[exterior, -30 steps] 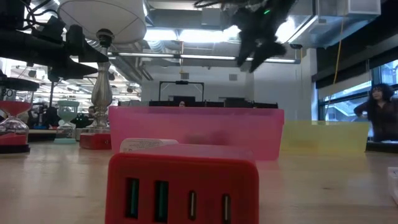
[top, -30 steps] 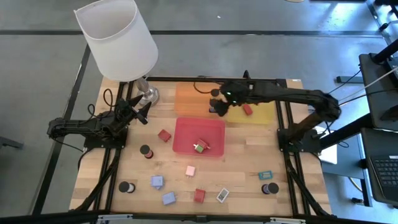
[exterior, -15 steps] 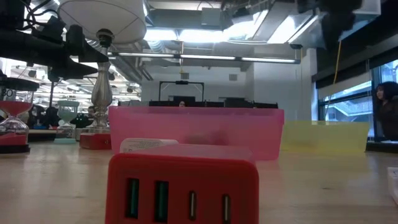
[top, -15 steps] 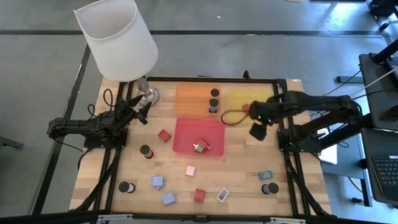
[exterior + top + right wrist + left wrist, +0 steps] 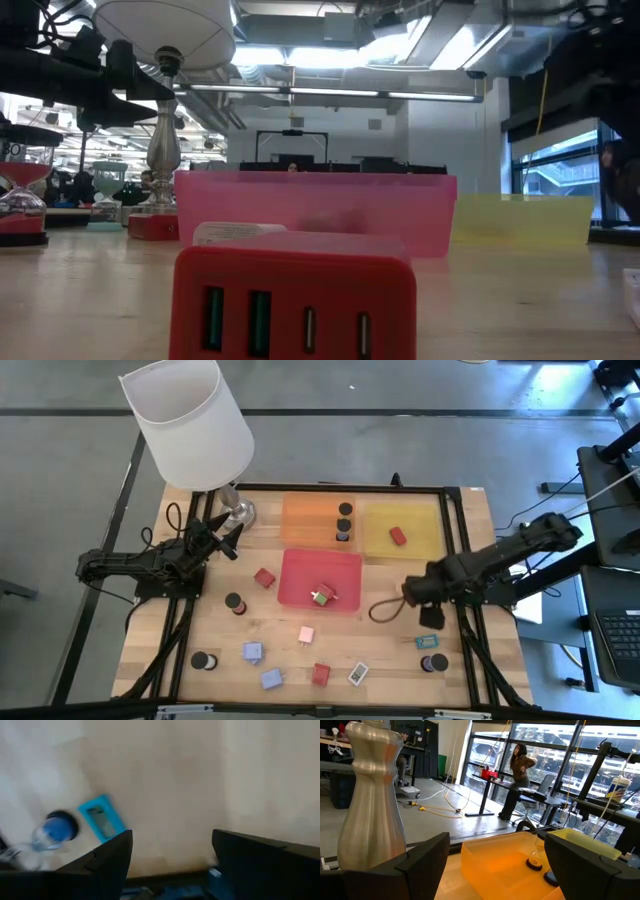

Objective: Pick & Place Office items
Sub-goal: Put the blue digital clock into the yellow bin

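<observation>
Small office items lie scattered on the wooden table: a teal rectangle [image 5: 428, 642], black cylinders [image 5: 435, 662] [image 5: 234, 602], a pink block [image 5: 306, 634], lavender blocks [image 5: 253, 652], red blocks [image 5: 264, 577] [image 5: 320, 673] and a white rectangle [image 5: 358, 674]. Two black cylinders [image 5: 344, 530] stand in the orange tray [image 5: 305, 520]. A red block [image 5: 397, 536] lies in the yellow tray [image 5: 420, 538]. My right gripper [image 5: 431, 617] [image 5: 172, 834] hovers open, just beyond the teal rectangle [image 5: 101, 818]. My left gripper [image 5: 228, 538] [image 5: 497, 840] waits open beside the lamp base [image 5: 370, 810].
The red tray [image 5: 295, 585] in the table's middle holds a small green and pink piece [image 5: 322, 594]. A white-shaded lamp [image 5: 190, 420] stands at the far left corner. A cable loop [image 5: 385, 610] trails from the right arm. A person stands in the room beyond.
My right gripper has swung from the orange tray's right end, past the yellow tray, toward the table's near right, and now hangs just beyond the teal rectangle. A black cylinder stands in the orange tray where the gripper was. The left arm has kept still.
</observation>
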Tool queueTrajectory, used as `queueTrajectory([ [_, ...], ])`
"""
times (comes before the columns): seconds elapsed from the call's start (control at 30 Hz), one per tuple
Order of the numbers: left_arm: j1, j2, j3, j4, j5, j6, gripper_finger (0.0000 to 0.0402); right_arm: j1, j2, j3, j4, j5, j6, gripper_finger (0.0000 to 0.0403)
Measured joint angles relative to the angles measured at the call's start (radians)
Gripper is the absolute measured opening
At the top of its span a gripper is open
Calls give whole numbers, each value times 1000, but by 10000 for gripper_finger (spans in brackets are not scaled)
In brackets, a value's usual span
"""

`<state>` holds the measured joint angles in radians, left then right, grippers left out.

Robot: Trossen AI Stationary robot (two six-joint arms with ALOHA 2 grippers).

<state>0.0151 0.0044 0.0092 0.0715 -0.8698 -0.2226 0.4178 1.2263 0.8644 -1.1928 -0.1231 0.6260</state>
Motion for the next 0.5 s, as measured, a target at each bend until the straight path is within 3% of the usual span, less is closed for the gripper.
queueTrajectory([
  [0.2,0,0,0,0,0,0,322,90,0,-69,225,-19,-2,277],
  [0.3,0,0,0,0,0,0,322,123,1,-101,312,-19,90,277],
  [0.5,0,0,0,0,0,0,322,183,32,-124,344,-6,173,277],
])
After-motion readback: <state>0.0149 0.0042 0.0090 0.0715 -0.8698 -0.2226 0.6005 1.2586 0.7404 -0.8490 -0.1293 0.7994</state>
